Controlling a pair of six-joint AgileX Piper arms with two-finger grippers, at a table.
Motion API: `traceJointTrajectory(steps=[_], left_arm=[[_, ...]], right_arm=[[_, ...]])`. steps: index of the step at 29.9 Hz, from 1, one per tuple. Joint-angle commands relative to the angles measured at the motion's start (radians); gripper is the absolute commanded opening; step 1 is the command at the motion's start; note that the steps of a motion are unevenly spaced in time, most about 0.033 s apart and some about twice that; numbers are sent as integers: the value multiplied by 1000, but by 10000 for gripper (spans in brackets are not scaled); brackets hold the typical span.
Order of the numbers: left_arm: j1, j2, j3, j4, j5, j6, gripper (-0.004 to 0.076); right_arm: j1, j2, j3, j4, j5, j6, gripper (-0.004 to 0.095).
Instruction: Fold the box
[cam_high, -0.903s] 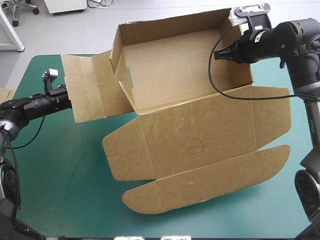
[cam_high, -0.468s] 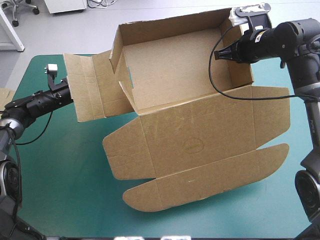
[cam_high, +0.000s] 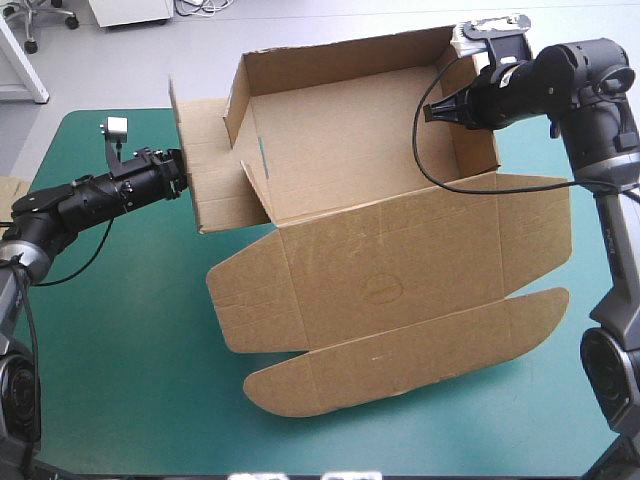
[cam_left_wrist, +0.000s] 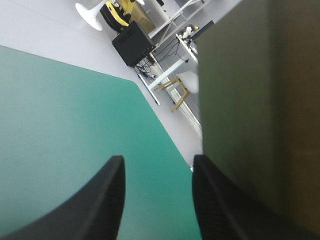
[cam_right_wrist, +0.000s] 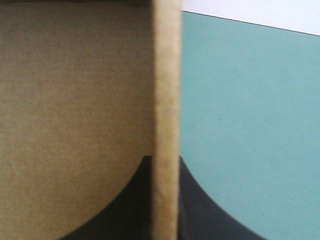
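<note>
My left hand (cam_high: 180, 176) was spread, nothing in the gap between its black fingers (cam_left_wrist: 100, 200) but the teal-green cover of the bench (cam_left_wrist: 60, 125). Just beside one finger stood the brown box's (cam_high: 390, 270) left side flap (cam_high: 205, 165), raised on edge and blocking everything on that side; I could not tell whether the finger touched it. My right hand (cam_high: 437, 110) was pinching the box's right wall (cam_high: 470, 110), whose raw edge ran straight up between the two fingers (cam_right_wrist: 200, 200), with the tray's inside (cam_right_wrist: 75, 90) on one side and bare bench (cam_right_wrist: 250, 125) on the other.

The box sat on the far half of the bench, its back and side walls up to form an open tray. Its lid (cam_high: 420, 255) lay flat toward me, with the long rounded tuck flap (cam_high: 400, 355) at its near edge. A scrap of more brown board (cam_high: 10, 188) showed at the bench's left edge, well apart from my left hand.
</note>
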Motion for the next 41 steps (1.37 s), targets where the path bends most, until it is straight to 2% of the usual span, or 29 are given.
traceJointTrajectory(steps=[1,10,21,37,41], left_arm=[[-6,-85,-26,-97,125,-24,312],[-8,-140,-26,-150,125,-56,312],[-96,-142,-47,-163,125,-62,312],[-105,-140,-117,-163,123,-77,312],[-105,-140,-117,-146,88,-77,354]], right_arm=[[-7,-37,-31,24,6,12,-19],[-7,-29,-31,24,6,12,-19],[-7,-20,-31,26,6,12,-19],[-7,0,-31,42,6,12,-19],[-7,0,-31,44,6,12,-19]])
